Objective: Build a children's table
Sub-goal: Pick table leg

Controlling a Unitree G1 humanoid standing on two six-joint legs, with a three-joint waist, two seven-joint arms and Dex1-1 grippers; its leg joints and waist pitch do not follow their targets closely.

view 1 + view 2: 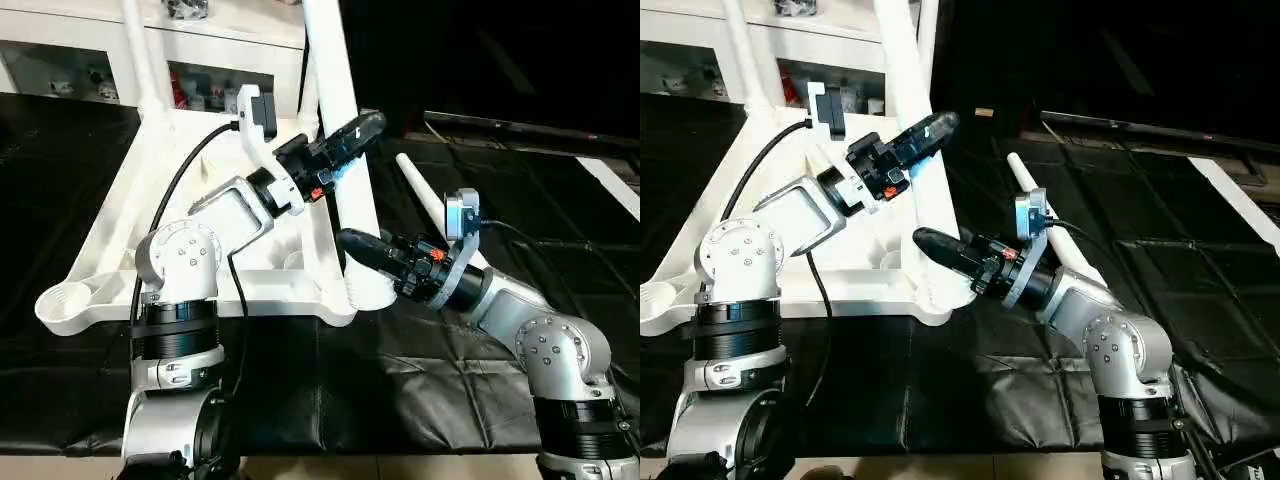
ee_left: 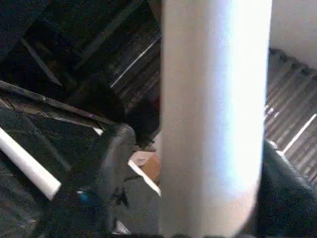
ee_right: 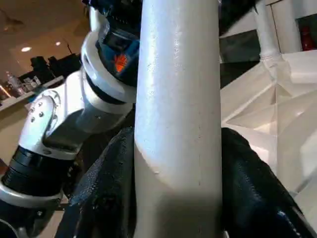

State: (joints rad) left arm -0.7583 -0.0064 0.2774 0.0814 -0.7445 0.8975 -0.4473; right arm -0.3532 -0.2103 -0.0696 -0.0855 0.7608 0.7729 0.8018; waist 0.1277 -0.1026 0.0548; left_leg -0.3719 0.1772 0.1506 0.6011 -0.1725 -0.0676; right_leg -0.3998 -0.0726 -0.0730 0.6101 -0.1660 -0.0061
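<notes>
The white tabletop (image 1: 110, 230) lies upside down on the black mat, ribbed side up. A long white leg (image 1: 330, 60) is held tilted by its near right corner, not yet in the socket. My right gripper (image 1: 355, 250) is shut on this leg low down, both fingers (image 3: 106, 188) pressed against its sides. Higher up, my left gripper (image 1: 350, 135) straddles the same leg (image 2: 213, 124) and is open, with a gap between one finger (image 2: 116, 163) and the tube. A second leg (image 1: 140, 50) stands at the far left corner. A loose leg (image 1: 425, 195) lies on the mat to the right.
An empty round socket (image 1: 65, 300) shows at the tabletop's near left corner. A white cabinet (image 1: 60, 70) with glass doors stands behind the table. Black mat (image 1: 400, 380) covers the floor in front and to the right.
</notes>
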